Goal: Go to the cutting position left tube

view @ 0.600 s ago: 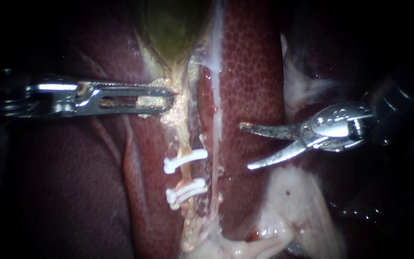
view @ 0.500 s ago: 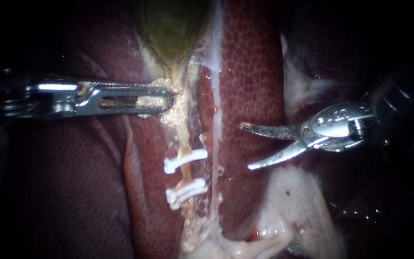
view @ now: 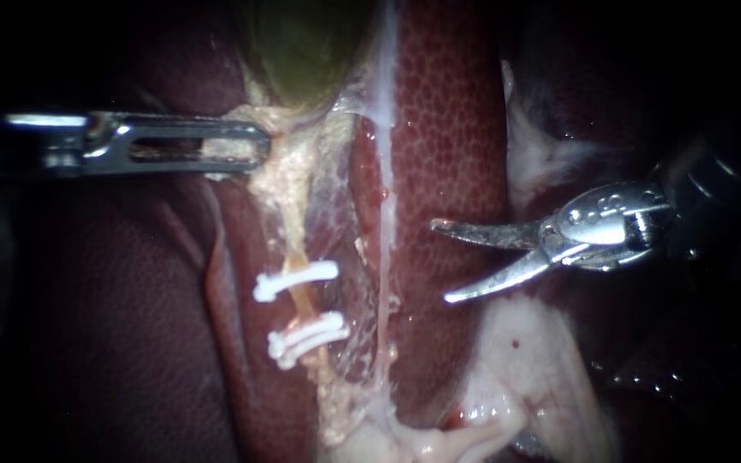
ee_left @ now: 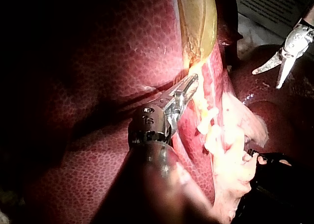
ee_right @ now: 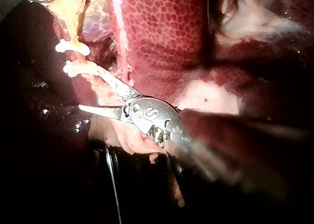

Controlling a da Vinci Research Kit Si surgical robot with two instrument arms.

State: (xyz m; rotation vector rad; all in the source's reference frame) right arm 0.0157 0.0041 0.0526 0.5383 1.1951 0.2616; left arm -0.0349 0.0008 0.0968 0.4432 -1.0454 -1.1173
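I stood by and saw the right instrument (view: 442,262) reach in from 3 o'clock. Its two thin blades stood wide apart with nothing between them, and they hung over the red liver (view: 448,129). The left tube (view: 304,302) was well apart from them, out toward 9 o'clock from the blade tips. It ran down from the green gallbladder (view: 302,51) at 12 o'clock. It had three white clips on it, an upper clip (view: 296,281) and a lower pair (view: 309,336), with a short bare bit of tube between them. The left instrument (view: 246,144) reached in from 9 o'clock. Its jaws were closed on the pale tissue (view: 289,163) just under the gallbladder, so the tube looked pulled straight.

I think the trip to the cutting place was not yet done, for the blades were nowhere near the tube. The next move would need the right instrument to go toward 9 o'clock with its blades kept wide. It would have to get past the thin pale strand (view: 382,283) in between and stop with one blade on each side of the bare bit, touching no clip
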